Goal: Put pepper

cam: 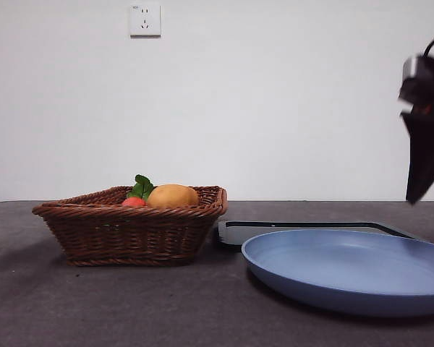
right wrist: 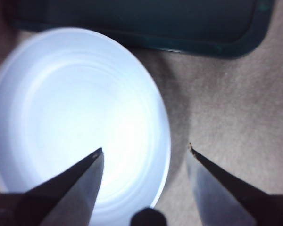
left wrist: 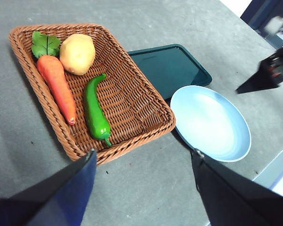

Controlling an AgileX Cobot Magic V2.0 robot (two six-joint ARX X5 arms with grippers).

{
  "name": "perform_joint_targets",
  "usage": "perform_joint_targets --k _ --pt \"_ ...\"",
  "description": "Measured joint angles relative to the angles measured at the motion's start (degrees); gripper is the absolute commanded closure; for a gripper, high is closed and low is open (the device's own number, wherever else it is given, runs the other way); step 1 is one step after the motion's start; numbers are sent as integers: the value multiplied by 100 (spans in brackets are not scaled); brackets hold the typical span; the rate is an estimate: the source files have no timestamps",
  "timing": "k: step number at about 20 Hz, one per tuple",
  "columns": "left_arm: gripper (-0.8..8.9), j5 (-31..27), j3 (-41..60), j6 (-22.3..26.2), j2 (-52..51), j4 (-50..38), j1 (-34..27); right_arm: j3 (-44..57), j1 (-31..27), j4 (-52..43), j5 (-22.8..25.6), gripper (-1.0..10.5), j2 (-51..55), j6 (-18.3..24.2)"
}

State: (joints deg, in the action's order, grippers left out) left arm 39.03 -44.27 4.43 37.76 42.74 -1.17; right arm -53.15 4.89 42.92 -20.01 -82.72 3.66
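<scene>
Nearest the front camera: blue plate (cam: 347, 271) on grey table (cam: 130, 311), dark tray (cam: 304, 230) just behind, wicker basket (cam: 130, 228) beside both. Inside basket: pepper (left wrist: 95, 113), lying flat on the weave between carrot (left wrist: 57, 87) and bare basket floor, potato (left wrist: 77, 53) near its tapered tip. Long axis roughly parallel to carrot, stem end toward the basket rim closest to left gripper (left wrist: 141, 162). Left gripper: jaws spread wide, hanging above and just outside that rim, empty, nearer the pepper by far. Right gripper (right wrist: 144, 153): jaws spread, empty, over the plate edge, well apart from basket. Likely approach: descend with left, jaws across the short axis at mid-body. Surface: matte grey, bare ahead of basket. Background: plain white wall with socket (cam: 145, 19).
</scene>
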Motion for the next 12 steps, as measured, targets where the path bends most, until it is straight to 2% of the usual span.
perform_joint_targets --k 6,10,12 --pt "461 0 0 0 0 0 0 -2 0 -275 94 670 -782 83" --pt "462 0 0 0 0 -2 0 -2 0 -378 92 778 -1082 120" --pt "462 0 0 0 0 -4 0 -2 0 -374 92 876 -1110 131"
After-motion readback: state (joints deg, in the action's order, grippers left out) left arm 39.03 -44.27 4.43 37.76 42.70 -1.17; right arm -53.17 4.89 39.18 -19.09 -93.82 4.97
